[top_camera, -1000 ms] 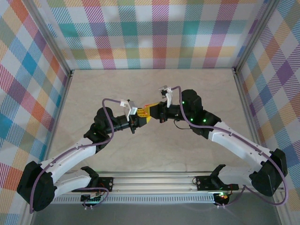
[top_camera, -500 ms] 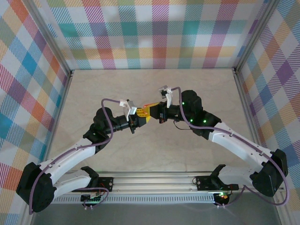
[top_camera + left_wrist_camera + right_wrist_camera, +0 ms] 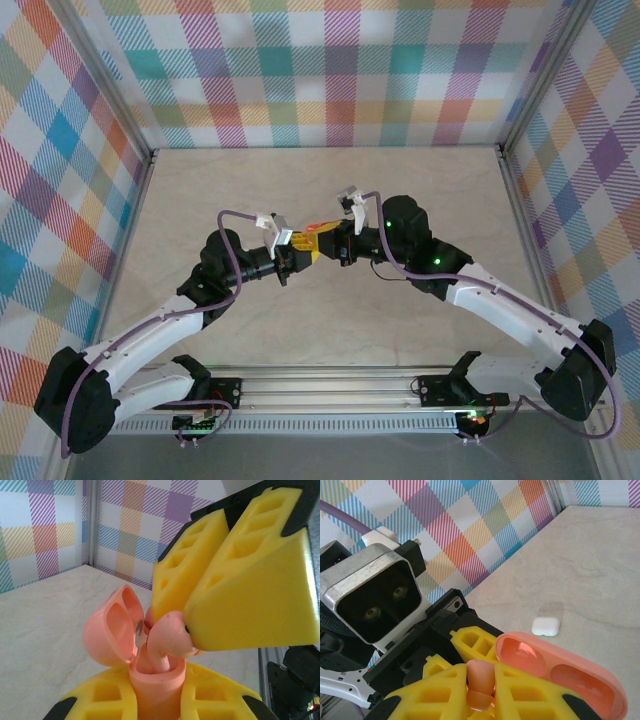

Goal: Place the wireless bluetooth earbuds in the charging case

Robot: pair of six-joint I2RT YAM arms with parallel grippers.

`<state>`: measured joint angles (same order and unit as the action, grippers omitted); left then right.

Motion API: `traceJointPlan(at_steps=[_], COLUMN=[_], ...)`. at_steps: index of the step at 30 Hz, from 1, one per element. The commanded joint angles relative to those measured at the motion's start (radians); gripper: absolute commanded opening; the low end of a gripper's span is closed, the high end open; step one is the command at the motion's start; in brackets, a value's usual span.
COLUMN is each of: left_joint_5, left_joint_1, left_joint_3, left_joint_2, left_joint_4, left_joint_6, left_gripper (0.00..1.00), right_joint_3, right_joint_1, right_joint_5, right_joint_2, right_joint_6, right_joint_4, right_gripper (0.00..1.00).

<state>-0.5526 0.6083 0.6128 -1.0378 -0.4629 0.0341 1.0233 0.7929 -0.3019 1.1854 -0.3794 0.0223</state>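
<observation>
Left fingers (image 3: 100,697) clamp the open pink case (image 3: 155,685); right fingers (image 3: 250,590) pinch an earbud (image 3: 170,630) at its rim, open table (image 3: 420,190) around

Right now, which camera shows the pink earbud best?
Left wrist: the pink earbud shows side-on, stem entering the open case. Right wrist sees its top between yellow fingers. Top external: too small to tell.

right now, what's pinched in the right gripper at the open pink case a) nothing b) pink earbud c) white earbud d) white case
b: the right gripper pinches a pink earbud, its stem in the open pink case that the left gripper holds.
</observation>
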Motion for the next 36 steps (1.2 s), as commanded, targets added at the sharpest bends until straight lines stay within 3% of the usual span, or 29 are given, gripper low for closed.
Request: traceJointPlan(at_steps=[1,17,27,36], left_joint_5=[-0.004,-0.012,-0.024,-0.042], left_joint_1=[0.008,0.011,0.015,0.015], left_joint_3=[0.017,0.019,0.021,0.020], left_joint_2=[0.059,0.059,0.057,0.064], left_joint_4=[-0.091,-0.085,-0.080,-0.066], left_joint_6=[0.003,0.014,0.017,0.009], left_gripper=[0.00,0.00,0.00,0.00], right_joint_3=[0.006,0.082,0.169,0.226], right_joint_1=[-0.004,0.006,0.012,0.012], right_joint_5=[0.069,0.067,0.052,0.087], right_joint_2=[-0.003,0.038,0.097,0.110], right_joint_6=[0.037,0.113,0.217,0.326], right_joint_4=[0.100,0.172,0.282,0.384], right_gripper=[0.21,0.24,0.14,0.15])
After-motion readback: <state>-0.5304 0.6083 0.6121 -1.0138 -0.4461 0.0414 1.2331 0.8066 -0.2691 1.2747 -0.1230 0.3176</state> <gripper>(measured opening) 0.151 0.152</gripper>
